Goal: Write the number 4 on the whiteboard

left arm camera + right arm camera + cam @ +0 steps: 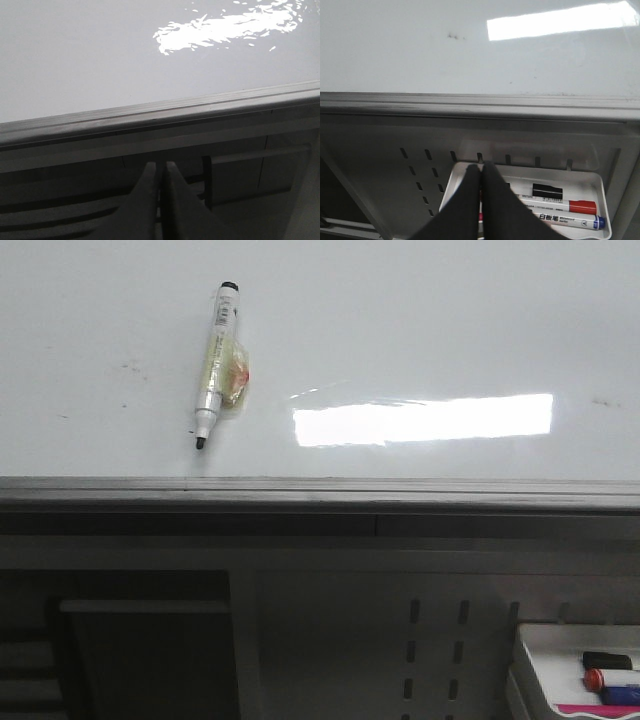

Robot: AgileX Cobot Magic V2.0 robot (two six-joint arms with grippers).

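I see the whiteboard (420,330) filling the top of the front view, with no 4 on it. A marker (214,360) with tiny unreadable print lies upper left. My left claw (161,172) is clenched, empty. My right claw (481,172) is clenched above the tray (602,197); its marker labels blur.

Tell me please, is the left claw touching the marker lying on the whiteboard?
Apart. In the left wrist view the left claw hangs shut below the whiteboard edge; the front view shows the marker alone on the board.
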